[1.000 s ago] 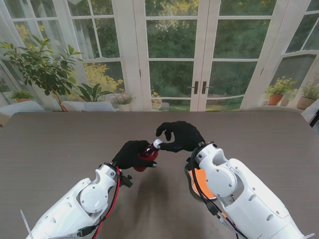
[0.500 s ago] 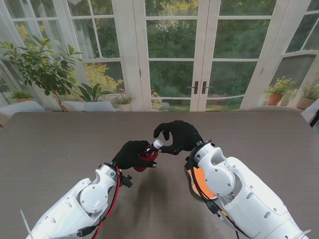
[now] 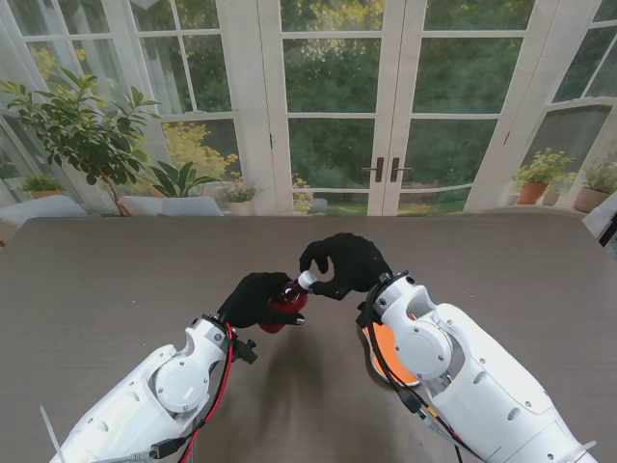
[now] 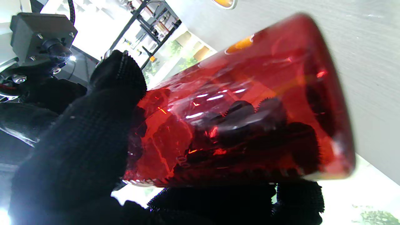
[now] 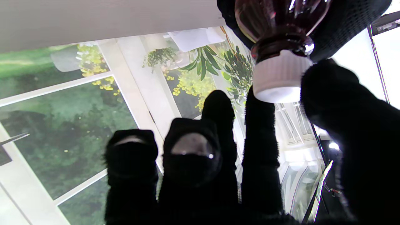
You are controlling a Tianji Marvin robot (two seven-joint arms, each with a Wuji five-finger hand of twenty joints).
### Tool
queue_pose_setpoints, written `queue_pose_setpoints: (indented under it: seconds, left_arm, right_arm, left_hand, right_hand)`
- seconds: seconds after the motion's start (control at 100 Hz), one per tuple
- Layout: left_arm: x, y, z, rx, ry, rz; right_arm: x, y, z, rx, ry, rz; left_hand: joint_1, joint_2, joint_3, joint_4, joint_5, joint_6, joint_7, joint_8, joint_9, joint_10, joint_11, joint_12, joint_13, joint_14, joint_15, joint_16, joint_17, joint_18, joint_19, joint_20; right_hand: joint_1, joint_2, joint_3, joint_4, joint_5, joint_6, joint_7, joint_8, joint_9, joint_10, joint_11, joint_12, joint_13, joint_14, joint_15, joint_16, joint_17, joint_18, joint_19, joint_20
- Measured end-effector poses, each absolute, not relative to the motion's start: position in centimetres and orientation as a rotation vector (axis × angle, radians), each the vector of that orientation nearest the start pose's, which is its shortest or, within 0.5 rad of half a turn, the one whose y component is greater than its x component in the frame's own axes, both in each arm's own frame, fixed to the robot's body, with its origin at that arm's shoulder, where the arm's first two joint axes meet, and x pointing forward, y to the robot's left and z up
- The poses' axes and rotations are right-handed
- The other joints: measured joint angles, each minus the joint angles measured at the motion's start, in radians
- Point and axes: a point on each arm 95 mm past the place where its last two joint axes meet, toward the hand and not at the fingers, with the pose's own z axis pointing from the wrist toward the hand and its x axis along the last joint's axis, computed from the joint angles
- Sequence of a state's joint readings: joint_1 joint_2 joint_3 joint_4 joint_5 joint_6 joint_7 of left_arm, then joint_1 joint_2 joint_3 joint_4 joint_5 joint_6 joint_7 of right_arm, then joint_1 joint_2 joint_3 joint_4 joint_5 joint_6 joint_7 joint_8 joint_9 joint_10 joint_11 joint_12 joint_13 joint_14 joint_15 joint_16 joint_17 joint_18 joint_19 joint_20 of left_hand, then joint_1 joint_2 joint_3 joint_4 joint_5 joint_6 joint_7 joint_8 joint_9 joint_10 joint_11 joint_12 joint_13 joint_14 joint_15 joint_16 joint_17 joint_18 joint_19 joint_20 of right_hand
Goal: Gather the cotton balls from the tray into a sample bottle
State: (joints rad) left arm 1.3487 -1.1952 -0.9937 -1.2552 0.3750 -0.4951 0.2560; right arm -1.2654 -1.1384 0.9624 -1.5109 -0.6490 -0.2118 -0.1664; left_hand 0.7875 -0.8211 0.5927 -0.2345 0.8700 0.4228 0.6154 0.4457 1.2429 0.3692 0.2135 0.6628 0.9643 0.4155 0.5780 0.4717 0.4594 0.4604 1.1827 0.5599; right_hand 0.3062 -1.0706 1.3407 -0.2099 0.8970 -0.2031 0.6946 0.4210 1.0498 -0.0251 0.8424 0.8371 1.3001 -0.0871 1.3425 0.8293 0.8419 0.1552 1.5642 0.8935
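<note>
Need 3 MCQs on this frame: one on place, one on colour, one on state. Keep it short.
1. Where is the sample bottle?
A. lying on the table
B. held in the left hand
C. standing on the tray

2. What colour is the bottle's cap?
A. white
B. black
C. orange

3. What is the cap's state?
A. off and lying on the table
B. missing, neck open
C. on the bottle's neck, pinched by the right hand

Answers:
1 B: the left hand is wrapped round the red sample bottle, off the table.
2 A: the cap shows white in the right wrist view.
3 C: there the cap sits on the neck between thumb and finger of the right hand.
</note>
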Motion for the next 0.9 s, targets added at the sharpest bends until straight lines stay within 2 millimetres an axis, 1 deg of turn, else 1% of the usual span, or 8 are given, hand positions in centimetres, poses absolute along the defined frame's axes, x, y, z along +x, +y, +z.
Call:
queue_pose_setpoints:
  seconds: [0.07,0.11,0.16,0.24,0.36,0.54,0.79,0.9]
  left_arm:
    - [42.8,-6.06,-34.62,-1.469,1.151,-2.341]
    - [42.79,-6.07,-34.63,-1.469,1.152,-2.341]
    - [42.78,-6.08,-34.64,-1.469,1.153,-2.34]
    - [42.77,-6.09,-34.65,-1.469,1.154,-2.34]
    - [42.77,-6.1,-34.67,-1.47,1.155,-2.34]
    - [42.79,-6.12,-34.7,-1.469,1.158,-2.339]
    - [42.83,-6.09,-34.73,-1.465,1.161,-2.339]
    - [42.81,-6.12,-34.73,-1.462,1.163,-2.34]
  right_arm:
    - [44.55,9.22,-25.56,1.09,1.38,2.098]
    - [44.56,9.25,-25.56,1.089,1.376,2.1]
    - [44.58,9.29,-25.54,1.089,1.375,2.101]
    - [44.62,9.32,-25.49,1.088,1.375,2.101]
    - [44.67,9.38,-25.43,1.087,1.372,2.102]
    - [44.71,9.45,-25.48,1.093,1.372,2.093]
    - [44.85,9.56,-25.57,1.121,1.394,2.059]
    - [44.88,9.59,-25.56,1.134,1.408,2.041]
  left_hand:
    - [0.0,0.0,0.0,0.0,0.0,0.0,0.0,0.0,0.0,0.0,0.0,0.0,0.0,0.0,0.0,0.0,0.0,0.0,0.0,0.0]
    - [0.0,0.0,0.0,0.0,0.0,0.0,0.0,0.0,0.0,0.0,0.0,0.0,0.0,0.0,0.0,0.0,0.0,0.0,0.0,0.0]
    - [0.0,0.0,0.0,0.0,0.0,0.0,0.0,0.0,0.0,0.0,0.0,0.0,0.0,0.0,0.0,0.0,0.0,0.0,0.0,0.0]
    - [0.0,0.0,0.0,0.0,0.0,0.0,0.0,0.0,0.0,0.0,0.0,0.0,0.0,0.0,0.0,0.0,0.0,0.0,0.0,0.0]
    - [0.0,0.0,0.0,0.0,0.0,0.0,0.0,0.0,0.0,0.0,0.0,0.0,0.0,0.0,0.0,0.0,0.0,0.0,0.0,0.0]
    - [0.0,0.0,0.0,0.0,0.0,0.0,0.0,0.0,0.0,0.0,0.002,0.0,0.0,0.0,0.0,0.0,0.0,0.0,0.0,0.0]
    - [0.0,0.0,0.0,0.0,0.0,0.0,0.0,0.0,0.0,0.0,0.005,0.0,0.0,0.0,0.0,0.0,0.0,0.0,0.0,0.0]
    - [0.0,0.0,0.0,0.0,0.0,0.0,0.0,0.002,0.0,0.0,0.005,0.0,0.0,0.0,0.0,0.0,0.0,0.0,0.0,0.0]
  right_hand:
    - [0.003,0.0,0.0,-0.008,0.012,0.002,0.01,0.0,0.013,-0.001,0.0,0.0,0.0,-0.001,0.016,0.003,0.01,0.0,0.0,0.0]
    - [0.017,0.0,0.0,-0.047,0.02,0.003,0.021,-0.014,0.028,-0.002,0.0,0.001,0.0,-0.001,0.023,0.004,0.012,0.0,0.0,0.0]
    - [0.033,-0.002,0.0,-0.108,0.022,0.004,0.059,-0.063,0.031,-0.003,0.0,0.017,0.0,-0.001,0.028,0.009,0.013,0.0,0.0,0.0]
    - [0.046,-0.014,0.0,-0.159,0.025,0.005,0.098,-0.099,0.038,-0.003,0.001,0.029,0.0,-0.002,0.038,0.011,0.02,0.0,0.0,0.0]
    - [0.047,-0.024,0.0,-0.192,0.035,0.019,0.136,-0.137,0.048,-0.004,0.001,0.037,0.0,-0.002,0.045,0.012,0.024,0.0,0.0,0.0]
    - [0.043,-0.011,-0.003,-0.205,0.047,0.07,0.176,-0.151,0.071,-0.005,0.0,0.038,0.0,-0.002,0.059,0.017,0.03,0.0,0.0,0.0]
    - [-0.036,0.136,-0.034,-0.202,0.101,0.133,0.186,-0.152,0.107,0.0,-0.001,0.028,0.0,0.011,0.075,0.024,0.035,0.001,0.0,0.0]
    - [-0.068,0.219,-0.07,-0.159,0.121,0.144,0.183,-0.134,0.117,0.008,-0.002,0.027,0.0,0.022,0.084,0.025,0.035,0.002,0.001,0.0]
